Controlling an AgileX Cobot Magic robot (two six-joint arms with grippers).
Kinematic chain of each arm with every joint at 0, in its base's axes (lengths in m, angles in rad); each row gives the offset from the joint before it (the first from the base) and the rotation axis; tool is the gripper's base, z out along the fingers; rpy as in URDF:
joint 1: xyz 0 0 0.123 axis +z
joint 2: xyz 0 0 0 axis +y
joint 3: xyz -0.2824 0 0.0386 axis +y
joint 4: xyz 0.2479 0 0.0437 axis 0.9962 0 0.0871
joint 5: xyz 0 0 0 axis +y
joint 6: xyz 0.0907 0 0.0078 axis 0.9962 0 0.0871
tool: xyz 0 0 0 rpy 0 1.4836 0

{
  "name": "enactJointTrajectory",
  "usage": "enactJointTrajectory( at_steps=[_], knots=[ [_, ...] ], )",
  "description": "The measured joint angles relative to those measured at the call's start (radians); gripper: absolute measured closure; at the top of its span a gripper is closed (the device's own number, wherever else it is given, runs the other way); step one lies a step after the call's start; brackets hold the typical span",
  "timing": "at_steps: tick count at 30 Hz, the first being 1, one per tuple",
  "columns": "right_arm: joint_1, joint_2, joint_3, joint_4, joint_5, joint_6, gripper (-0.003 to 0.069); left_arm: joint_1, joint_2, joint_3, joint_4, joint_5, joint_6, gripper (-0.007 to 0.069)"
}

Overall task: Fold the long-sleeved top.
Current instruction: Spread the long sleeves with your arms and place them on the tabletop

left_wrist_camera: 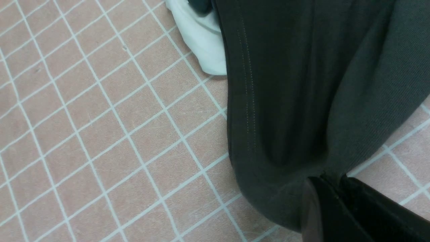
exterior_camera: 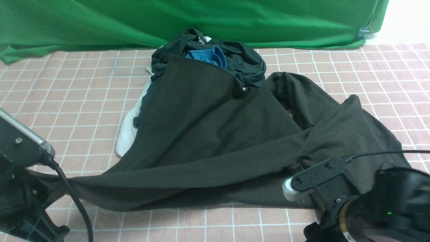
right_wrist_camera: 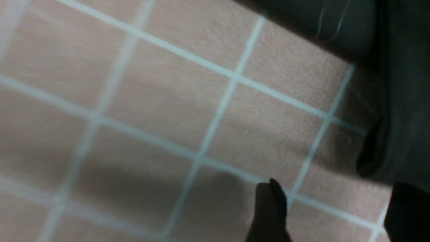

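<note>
The long-sleeved top [exterior_camera: 215,134] lies spread over the middle of the worktop [exterior_camera: 67,101], which has a pink cover with a grid of white lines. The top is dark and wrinkled. Its far part rests up against a heap of other clothes at the back, and its right part lies in loose folds close to the right arm [exterior_camera: 369,201]. Along the near side, one long strip of the top is pulled straight toward the near left corner, where it meets the left arm [exterior_camera: 20,188].

In the left wrist view, the left end effector [left_wrist_camera: 331,183] is closed tight on the fabric of the top. The cloth gathers into narrow folds where the two fingers pinch it, and it widens away from them over the checked cover.

In the right wrist view, the right end effector [right_wrist_camera: 336,208] stands open. Its two dark fingers [right_wrist_camera: 268,208] are apart, with only the checked cover showing between them, so it holds nothing. An edge of the top lies just beside one finger; this view is blurred, and contact cannot be judged.

The heap at the back holds a dark garment [exterior_camera: 245,67] and a blue T-shirt [exterior_camera: 206,55]. A white garment [exterior_camera: 127,134] shows from under the left edge of the top. A green cloth [exterior_camera: 201,20] hangs behind everything.
</note>
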Motion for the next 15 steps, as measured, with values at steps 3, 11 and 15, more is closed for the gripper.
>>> enactJointTrajectory(
  at_steps=[3,11,15],
  knots=[
    [-0.037,0.044,-0.002,-0.012,-0.006,0.006,0.0195,0.0,0.0,0.0,-0.006,0.002,0.0,0.0592],
    [-0.071,0.048,-0.011,-0.017,-0.026,0.007,0.0195,0.0,0.0,0.0,-0.006,0.015,0.0,0.0592],
    [-0.081,0.038,-0.02,-0.031,-0.008,0.007,0.0195,0.0,0.0,0.008,-0.006,0.018,0.0,0.0592]
  ],
)
